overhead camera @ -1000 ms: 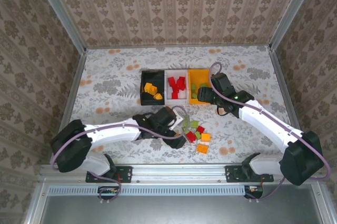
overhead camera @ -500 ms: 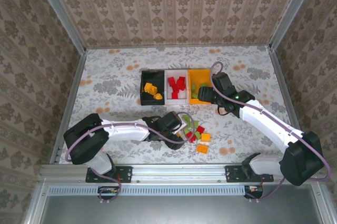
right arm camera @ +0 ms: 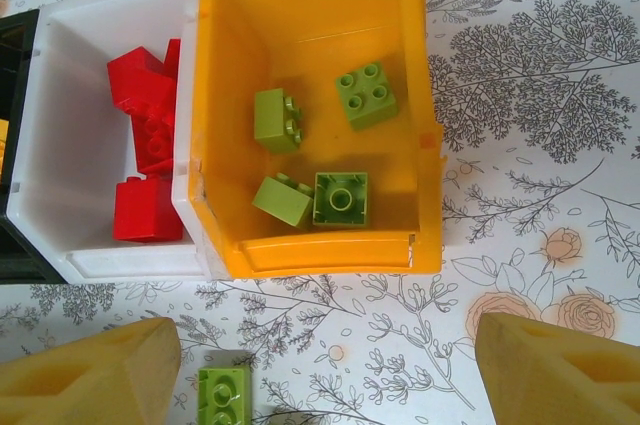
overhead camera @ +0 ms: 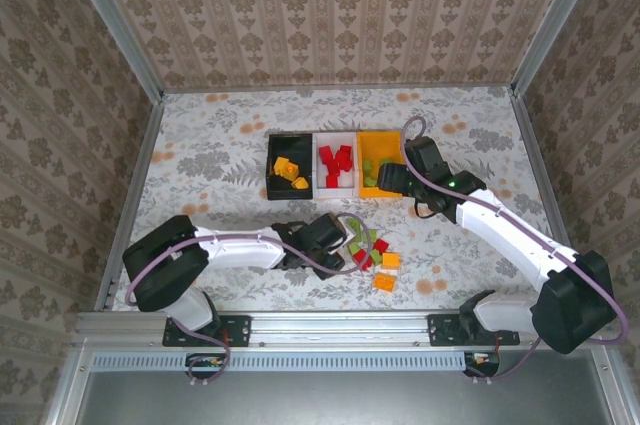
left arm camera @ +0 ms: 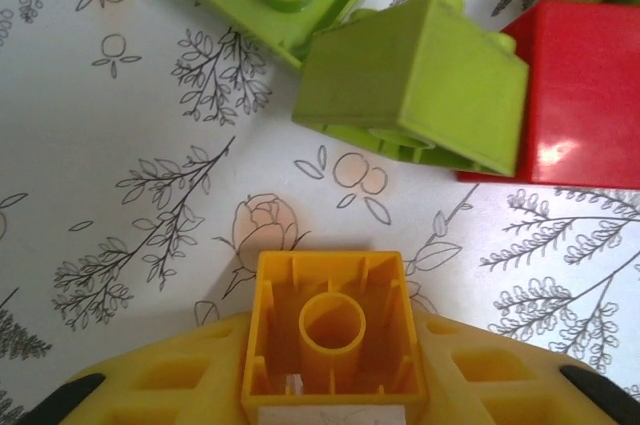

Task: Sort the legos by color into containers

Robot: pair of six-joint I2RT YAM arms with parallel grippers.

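Pinching one orange lego [left arm camera: 332, 330] was my left hand [left arm camera: 330, 395]; right hand [right arm camera: 325, 375] hung spread, clear of orange bin [right arm camera: 425, 95], four green legos [right arm camera: 341, 198] inside.

Your bricks are smooth moulded plastic: the red brick [left arm camera: 585, 95] throws a bright glossy highlight, the light green brick [left arm camera: 420, 85] looks duller, the orange brick [left arm camera: 332, 330] shows a shiny hollow underside. The orange bin [right arm camera: 300, 15] and white bin [right arm camera: 75, 95] are glossy plastic too. The floral table cover [left arm camera: 120, 245] looks matt; the frame rail [overhead camera: 330, 323] is pale brushed metal.
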